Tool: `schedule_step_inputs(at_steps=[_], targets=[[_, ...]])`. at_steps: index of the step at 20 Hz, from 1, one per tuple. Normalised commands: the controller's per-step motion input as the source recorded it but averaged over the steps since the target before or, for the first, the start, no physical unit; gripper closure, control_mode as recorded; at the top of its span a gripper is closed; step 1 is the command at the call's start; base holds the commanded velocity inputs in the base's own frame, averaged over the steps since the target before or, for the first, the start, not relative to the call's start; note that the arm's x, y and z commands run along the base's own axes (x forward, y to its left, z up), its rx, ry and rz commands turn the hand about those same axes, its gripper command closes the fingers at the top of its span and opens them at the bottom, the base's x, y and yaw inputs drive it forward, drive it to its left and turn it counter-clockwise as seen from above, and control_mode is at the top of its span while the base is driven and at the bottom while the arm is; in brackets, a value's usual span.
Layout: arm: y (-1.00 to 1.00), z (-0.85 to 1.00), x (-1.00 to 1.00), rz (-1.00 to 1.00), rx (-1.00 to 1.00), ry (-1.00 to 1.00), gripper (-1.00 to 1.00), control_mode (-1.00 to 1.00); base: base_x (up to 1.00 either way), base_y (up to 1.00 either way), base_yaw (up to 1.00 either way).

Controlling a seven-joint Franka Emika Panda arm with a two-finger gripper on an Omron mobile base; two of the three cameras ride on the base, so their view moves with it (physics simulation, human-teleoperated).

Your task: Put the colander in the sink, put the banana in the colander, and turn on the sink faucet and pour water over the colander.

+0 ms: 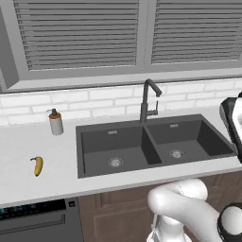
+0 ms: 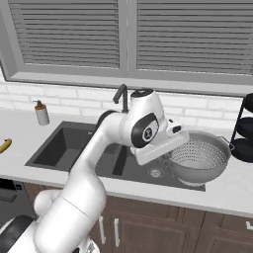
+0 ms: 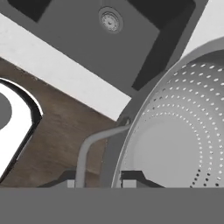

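Arm is bent over the right basin of the sink [image 2: 74, 148], forearm angled down to the right, hand tipped toward the colander [image 2: 200, 158]. Pincer [image 3: 97, 183] is clamped on the colander's near rim beside its wire handle [image 3: 89, 148]: one fingertip outside the wall, one inside. Colander hangs tilted, bowl opening up and toward the arm, overlapping the sink's right edge and the counter [image 2: 232, 190]. Drain [image 3: 109, 20] sits ahead of the pincer, across the basin floor. Sink faucet [image 1: 148, 100] is behind and left of the hand; banana [image 1: 38, 165] lies far left on the counter, well apart from the pincer.
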Motion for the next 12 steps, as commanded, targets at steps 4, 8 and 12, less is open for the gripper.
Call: schedule_step_inputs(at_steps=[4, 8, 12], targets=[[1.00, 0.39, -0.13, 0.37, -0.08, 0.00, 1.00, -1.00, 0.00, 0.00, 0.00], [0.93, 0.36, -0.13, 0.36, 0.01, 0.08, 1.00, -1.00, 0.00, 0.00, 0.00], [1.00, 0.21, -0.19, 0.27, 0.02, 0.02, 1.00, -1.00, 0.00, 0.00, 0.00]])
